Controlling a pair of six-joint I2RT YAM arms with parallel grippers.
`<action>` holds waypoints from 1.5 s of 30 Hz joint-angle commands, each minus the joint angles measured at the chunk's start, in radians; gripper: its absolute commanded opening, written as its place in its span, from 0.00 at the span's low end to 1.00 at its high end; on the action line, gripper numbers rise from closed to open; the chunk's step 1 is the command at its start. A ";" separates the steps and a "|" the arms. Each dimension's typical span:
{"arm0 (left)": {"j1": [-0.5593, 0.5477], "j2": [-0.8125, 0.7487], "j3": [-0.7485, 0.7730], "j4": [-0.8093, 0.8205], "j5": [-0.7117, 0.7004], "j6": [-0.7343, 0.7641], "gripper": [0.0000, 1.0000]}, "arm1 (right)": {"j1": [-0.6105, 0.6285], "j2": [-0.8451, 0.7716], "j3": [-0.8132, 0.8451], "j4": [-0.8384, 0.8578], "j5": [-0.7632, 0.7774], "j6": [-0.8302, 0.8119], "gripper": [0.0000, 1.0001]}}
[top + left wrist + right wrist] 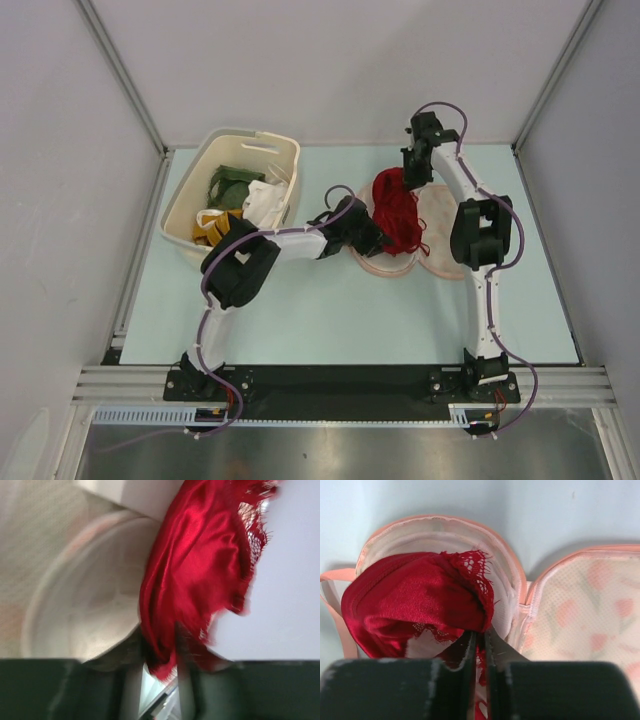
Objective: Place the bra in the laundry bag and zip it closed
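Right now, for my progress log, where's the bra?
Top view, right of centre: the bra lies bunched on the laundry bag's left lobe, right of the basket.

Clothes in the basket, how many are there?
3 in the basket: a green one at the back, a white one to its right, a yellow one in front. More may hide underneath.

— What carries everything?
— A pale green table (300,320), walled on three sides.
— What lies on it?
— A cream basket (190,195) at my far left, and the laundry bag (438,245) right of the middle, spread open in two lobes. They sit apart. My arms' black base plate (340,380) runs along the near edge.
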 commanded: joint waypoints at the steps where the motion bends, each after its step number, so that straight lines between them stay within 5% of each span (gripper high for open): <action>1: 0.008 -0.061 0.055 -0.104 -0.016 0.083 0.45 | -0.008 0.001 0.092 -0.058 0.034 -0.001 0.18; 2: 0.013 -0.073 0.058 -0.137 -0.022 0.143 0.63 | -0.009 -0.004 0.098 -0.064 0.031 0.005 0.32; 7: 0.031 -0.182 0.066 -0.170 -0.004 0.249 0.90 | -0.017 -0.044 0.151 -0.126 0.009 0.054 0.69; 12: 0.065 -0.277 0.073 -0.243 0.071 0.393 0.96 | -0.008 -0.122 0.103 -0.216 0.033 0.099 0.84; 17: 0.120 -0.345 0.110 -0.424 0.207 0.644 0.93 | 0.006 -0.342 -0.106 -0.227 0.082 0.222 0.86; 22: 0.133 -0.469 0.059 -0.630 0.192 0.884 0.89 | 0.090 -0.602 -0.546 -0.068 -0.048 0.318 0.82; 28: 0.137 -0.654 -0.100 -0.665 0.174 0.950 0.86 | 0.297 -0.876 -0.996 0.271 -0.041 0.411 0.69; 31: 0.142 -0.708 -0.141 -0.671 0.168 0.947 0.86 | 0.339 -0.935 -1.133 0.371 0.089 0.474 0.65; 34: 0.148 -0.751 -0.175 -0.671 0.160 0.930 0.86 | 0.313 -0.975 -1.222 0.353 0.229 0.652 0.65; 39: 0.148 -0.799 -0.247 -0.650 0.155 0.901 0.86 | 0.198 -1.001 -1.405 0.543 0.089 0.803 0.77; 45: 0.149 -0.863 -0.307 -0.632 0.145 0.875 0.86 | 0.173 -0.926 -1.474 0.692 -0.001 0.873 0.79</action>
